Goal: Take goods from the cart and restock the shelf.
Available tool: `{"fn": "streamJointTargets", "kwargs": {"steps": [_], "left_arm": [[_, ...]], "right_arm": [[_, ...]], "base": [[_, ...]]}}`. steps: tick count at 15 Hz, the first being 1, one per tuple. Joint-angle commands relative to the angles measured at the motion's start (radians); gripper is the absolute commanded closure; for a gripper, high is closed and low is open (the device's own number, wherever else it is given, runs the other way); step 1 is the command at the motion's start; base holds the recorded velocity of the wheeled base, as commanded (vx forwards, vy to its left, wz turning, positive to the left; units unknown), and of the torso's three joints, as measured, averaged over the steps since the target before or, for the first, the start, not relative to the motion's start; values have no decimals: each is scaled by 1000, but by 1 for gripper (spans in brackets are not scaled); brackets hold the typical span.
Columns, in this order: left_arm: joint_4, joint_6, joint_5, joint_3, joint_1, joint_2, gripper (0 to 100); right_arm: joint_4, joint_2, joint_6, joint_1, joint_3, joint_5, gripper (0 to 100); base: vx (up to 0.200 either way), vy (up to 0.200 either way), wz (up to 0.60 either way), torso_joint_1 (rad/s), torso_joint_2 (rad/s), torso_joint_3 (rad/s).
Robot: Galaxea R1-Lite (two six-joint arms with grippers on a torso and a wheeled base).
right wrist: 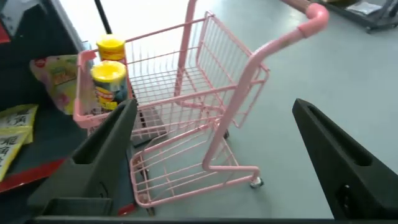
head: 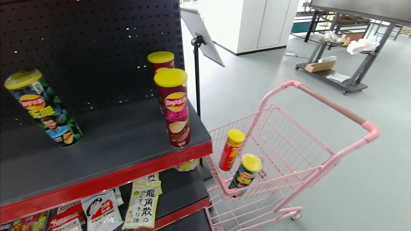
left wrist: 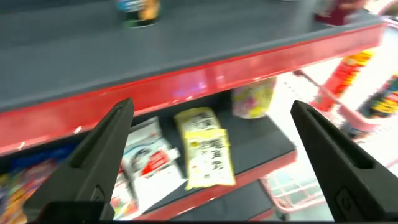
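Left claw (left wrist: pixel 211 103) fingers sit closest to my left wrist lens, spread wide apart with nothing between them, facing the red front edge of the top shelf (left wrist: pixel 186 43). Right claw (right wrist: pixel 214 102) is likewise wide apart and empty, above the floor beside the pink cart (right wrist: pixel 242 93).

From the head I count three cans standing on the top shelf: a green can (head: pixel 43 107) at the robot's left, a dark red can (head: pixel 173 107) near the front corner, and a second dark red can (head: pixel 160 61) just behind it. Two more cans stand leaning in the cart basket: a red can (head: pixel 230 149) and a dark can (head: pixel 245 173) just beside it, both with yellow lids.

My left wrist view opens up the lower shelf (left wrist: pixel 261 146) better than the head does. I see a white bag (left wrist: pixel 149 158), two yellowish packets (left wrist: pixel 208 155) overlapping, and a pale green bag (left wrist: pixel 252 99) tucked under the red edge. From the head that bag is a sliver.

My right wrist view adds the cart's lower rack (right wrist: pixel 180 171) and one wheel (right wrist: pixel 256 182). It looks down on the two yellow lids from above and catches a colourful bag (right wrist: pixel 56 78) at the shelf's end.
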Motion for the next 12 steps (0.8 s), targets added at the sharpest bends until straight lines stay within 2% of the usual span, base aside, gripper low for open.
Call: {"fn": "streamJointTargets", "kwargs": {"steps": [1, 4, 12], "left_arm": [[0, 0, 0, 0, 0, 1, 0], [0, -2, 0, 0, 0, 1, 0], [0, -2, 0, 0, 0, 1, 0]], "right_arm": [[0, 0, -2, 0, 0, 3, 0], [0, 0, 1, 0, 0, 3, 0], [0, 0, 1, 0, 0, 3, 0]], "base": [[0, 0, 0, 0, 0, 0], [0, 0, 0, -25, 76, 41], [0, 0, 0, -140, 376, 225]]}}
